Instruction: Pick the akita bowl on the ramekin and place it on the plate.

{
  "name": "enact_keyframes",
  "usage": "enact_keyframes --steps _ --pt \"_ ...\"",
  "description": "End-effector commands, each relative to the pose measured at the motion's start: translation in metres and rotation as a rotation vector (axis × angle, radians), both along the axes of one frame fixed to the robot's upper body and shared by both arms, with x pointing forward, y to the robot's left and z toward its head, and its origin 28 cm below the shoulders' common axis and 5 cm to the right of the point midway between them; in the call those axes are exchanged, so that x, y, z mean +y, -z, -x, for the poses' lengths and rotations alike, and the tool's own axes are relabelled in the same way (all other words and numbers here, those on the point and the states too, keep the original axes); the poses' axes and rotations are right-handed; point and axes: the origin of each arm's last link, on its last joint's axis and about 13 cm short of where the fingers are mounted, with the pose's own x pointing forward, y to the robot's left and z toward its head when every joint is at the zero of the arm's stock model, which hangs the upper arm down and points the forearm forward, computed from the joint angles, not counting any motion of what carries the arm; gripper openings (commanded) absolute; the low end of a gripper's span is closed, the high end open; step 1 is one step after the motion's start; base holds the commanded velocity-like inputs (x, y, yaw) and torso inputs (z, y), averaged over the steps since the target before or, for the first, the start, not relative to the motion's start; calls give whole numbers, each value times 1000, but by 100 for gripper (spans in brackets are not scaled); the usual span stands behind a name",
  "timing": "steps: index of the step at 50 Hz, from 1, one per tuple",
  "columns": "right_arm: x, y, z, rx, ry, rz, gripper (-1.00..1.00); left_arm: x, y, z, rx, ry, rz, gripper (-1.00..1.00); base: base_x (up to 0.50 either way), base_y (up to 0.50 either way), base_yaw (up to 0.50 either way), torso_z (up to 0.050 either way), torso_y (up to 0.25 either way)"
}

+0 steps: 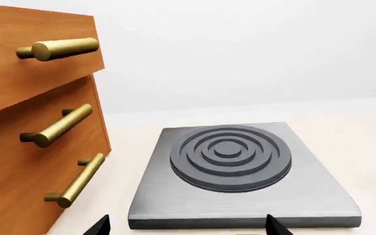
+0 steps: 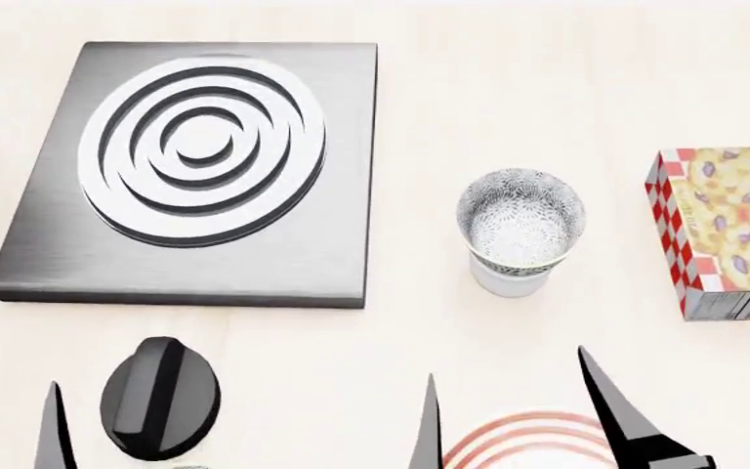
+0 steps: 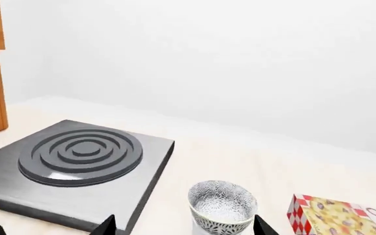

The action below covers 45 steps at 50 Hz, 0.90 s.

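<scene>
Hiding most of the ramekin (image 2: 511,279): akita bowl (image 2: 521,219).

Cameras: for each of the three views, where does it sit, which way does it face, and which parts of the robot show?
Head view: high, looking down at the hob, bowl on ramekin, box, knob, plate edge; both grippers' fingertips show.
Left wrist view: low, facing the hob and drawers; left gripper tips show.
Right wrist view: low, facing hob, bowl, box; right gripper tips show.
All share the hob.
</scene>
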Motion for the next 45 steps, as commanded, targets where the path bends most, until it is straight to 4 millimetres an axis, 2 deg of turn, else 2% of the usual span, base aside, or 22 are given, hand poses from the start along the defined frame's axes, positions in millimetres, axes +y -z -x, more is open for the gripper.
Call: enact_keyframes --steps 1,17,29,41,45 --pt "3 -20 9 -80 -25 8 100 -1 -18 8 -87 0 -10 100 0 0 0 0 0" --pt "3 -21 6 -77 -22 37 100 -1 -17 8 -80 -8 -14 100 0 0 0 0 0" --pt "-7 -43 -19 -27 -45 258 100 -1 -15 6 -72 -4 -22 100 0 0 0 0 0" --pt "-18 -54 -44 73 -52 343 100 -2 -15 7 -62 -5 -24 100 0 0 0 0 0" --pt "-22 -65 -54 97 -55 386 100 -2 -15 8 -60 -4 -26 100 0 0 0 0 0"
